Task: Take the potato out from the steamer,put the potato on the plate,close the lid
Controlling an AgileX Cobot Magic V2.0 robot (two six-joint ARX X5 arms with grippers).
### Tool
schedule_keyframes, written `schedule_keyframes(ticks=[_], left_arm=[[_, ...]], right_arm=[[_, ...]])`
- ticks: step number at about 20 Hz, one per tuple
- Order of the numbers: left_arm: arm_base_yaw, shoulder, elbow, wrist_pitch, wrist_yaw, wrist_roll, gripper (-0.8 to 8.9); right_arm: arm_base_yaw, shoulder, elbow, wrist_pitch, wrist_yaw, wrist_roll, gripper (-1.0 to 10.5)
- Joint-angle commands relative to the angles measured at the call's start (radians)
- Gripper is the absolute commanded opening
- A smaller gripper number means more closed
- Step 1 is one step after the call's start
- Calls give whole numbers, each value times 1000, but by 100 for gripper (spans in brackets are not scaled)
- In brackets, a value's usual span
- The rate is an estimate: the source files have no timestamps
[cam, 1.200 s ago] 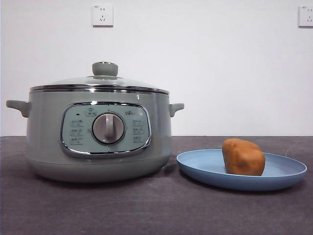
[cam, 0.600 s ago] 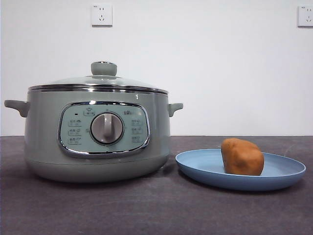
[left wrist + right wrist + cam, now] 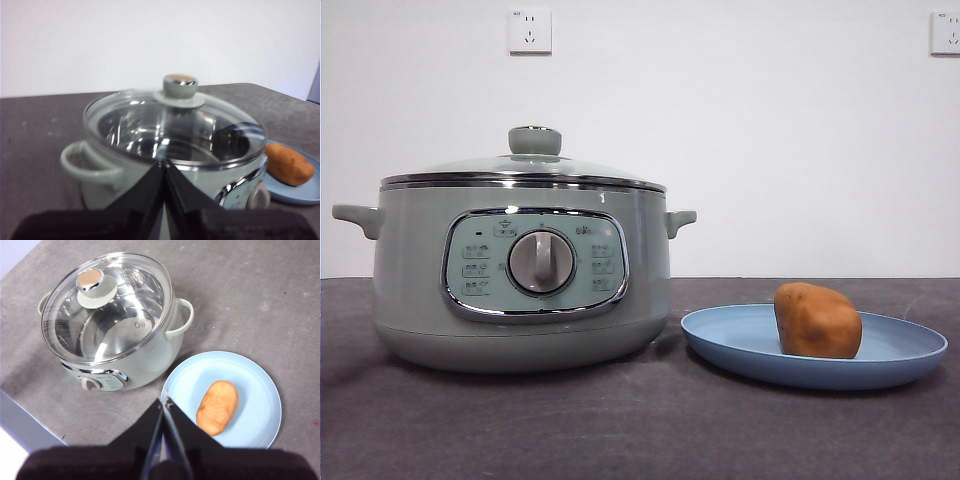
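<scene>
Looking across the surface (image 3: 640, 430), we see the potato (image 3: 817, 320) lying on the plate (image 3: 910, 352), and the lid (image 3: 520, 168) seated level on the steamer (image 3: 520, 300), so by our reckoning every step of the task is done. Our left hand (image 3: 164, 165) hangs back beside the steamer with its jaws pressed together on nothing; our right hand (image 3: 164, 402) hovers high, well back from the steamer and plate, jaws likewise together and empty.

What could still go wrong? Our left hand sits low and close to the near handle (image 3: 90, 162), so a careless pull-away might clip it or nudge the rim and jar the lid off its seat. The potato rests near the middle of a shallow plate; any knock to that plate could roll it toward the edge.

Hard to make out: the level view shows neither arm at all. The left wrist picture is soft, so we cannot tell exactly how near the jaw tips are to the pot wall. Glare on the glass hides only small spots of the pot's inside, and the far handle is cut off behind the body there.
</scene>
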State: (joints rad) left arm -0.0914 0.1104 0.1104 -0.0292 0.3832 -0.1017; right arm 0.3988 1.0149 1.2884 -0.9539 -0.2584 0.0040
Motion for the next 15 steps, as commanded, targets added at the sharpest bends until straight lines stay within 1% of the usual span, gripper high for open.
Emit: schedule_keyframes(ticks=[1,4,7,9,11,12,15], left_arm=[[9,-37,-36,-27,-32,-40,-3],[9,-64,-53,-100,-98,-65,-3],[9,-93,-82,-140,-140,-86,-3],[9,-108,-103,-153,-147,-115,-3],[9,-108,-103,-152,-143,-117,-3],[9,-108,-103,-151,-143,-140,-3],[9,-106,-103,-151,-146,-138,-3]], right_arm=[[1,-3,4,2,3,-2,-1],[1,-3,4,2,3,-2,-1],[1,-3,4,2,3,-2,-1],[1,-3,4,2,3,-2,-1],[1,-3,4,2,2,-2,-1],[1,-3,4,2,3,-2,-1],[1,-3,4,2,3,-2,-1]])
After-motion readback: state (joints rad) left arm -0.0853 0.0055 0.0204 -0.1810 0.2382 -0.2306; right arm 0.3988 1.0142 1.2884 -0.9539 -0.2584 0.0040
